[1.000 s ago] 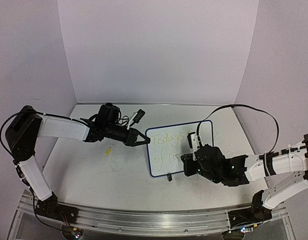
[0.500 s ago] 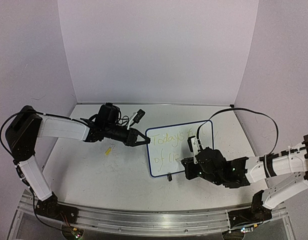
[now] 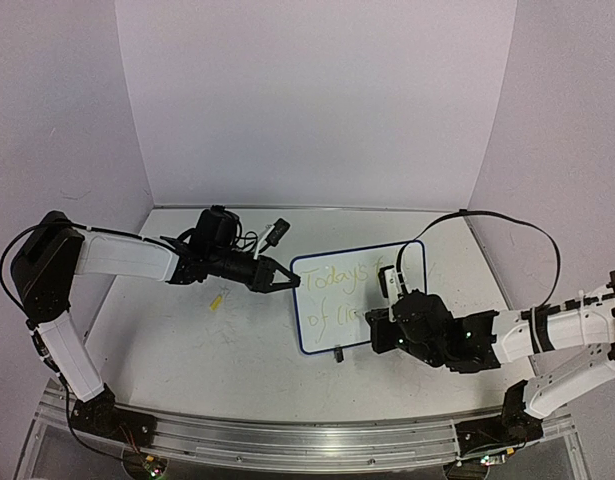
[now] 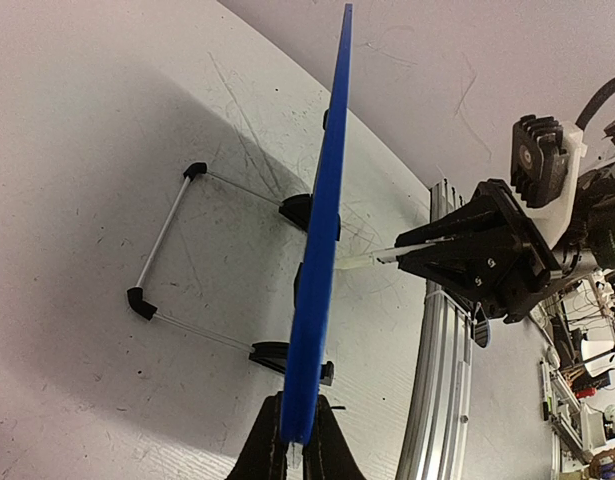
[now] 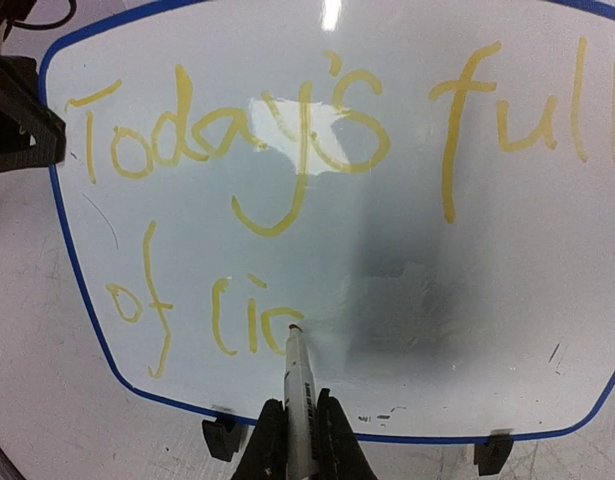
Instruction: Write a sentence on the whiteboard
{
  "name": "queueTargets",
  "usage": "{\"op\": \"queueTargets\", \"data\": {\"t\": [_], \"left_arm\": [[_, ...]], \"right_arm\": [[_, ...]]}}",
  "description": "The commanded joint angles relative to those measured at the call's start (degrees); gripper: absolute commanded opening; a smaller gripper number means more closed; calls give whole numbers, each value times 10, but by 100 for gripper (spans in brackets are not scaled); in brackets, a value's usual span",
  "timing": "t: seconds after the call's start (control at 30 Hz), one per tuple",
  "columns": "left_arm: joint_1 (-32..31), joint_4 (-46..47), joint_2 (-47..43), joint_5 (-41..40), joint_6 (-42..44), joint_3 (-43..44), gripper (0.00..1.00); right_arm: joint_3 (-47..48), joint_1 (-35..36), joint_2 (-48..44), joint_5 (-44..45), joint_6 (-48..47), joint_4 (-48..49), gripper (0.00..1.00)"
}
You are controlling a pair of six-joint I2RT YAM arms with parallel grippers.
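Note:
The whiteboard [image 3: 332, 300] stands on two black feet mid-table, blue-framed. The left wrist view shows it edge-on [image 4: 322, 230]; the right wrist view shows its face [image 5: 437, 290]. The sentence [image 5: 287, 150] in pale yellow reads "Today's full" on top, with "of li" and a part-drawn letter below. My left gripper [image 4: 297, 440] is shut on the board's left edge. My right gripper [image 5: 299, 425] is shut on a white marker [image 5: 295, 375], whose tip touches the board at the last stroke. In the top view the right gripper [image 3: 382, 335] is at the board's lower right.
A small yellow marker cap [image 3: 216, 301] lies on the table left of the board. A wire stand [image 4: 162, 250] props the board from behind. The aluminium rail [image 3: 307, 440] runs along the near edge. White walls enclose the back and sides.
My right gripper dipped down and left, then came back up a little, adding a stroke to the second line. The left arm and board have not moved.

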Motion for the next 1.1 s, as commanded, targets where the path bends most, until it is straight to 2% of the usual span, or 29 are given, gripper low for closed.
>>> {"op": "queueTargets", "data": {"t": [0.0,1.07], "left_arm": [[-6,-16,-14,-20,15,13,0],[-6,-16,-11,-19,15,14,0]], "right_arm": [[24,-14,1,38,-12,8,0],[-28,-16,-12,-43,-12,-24,0]]}}
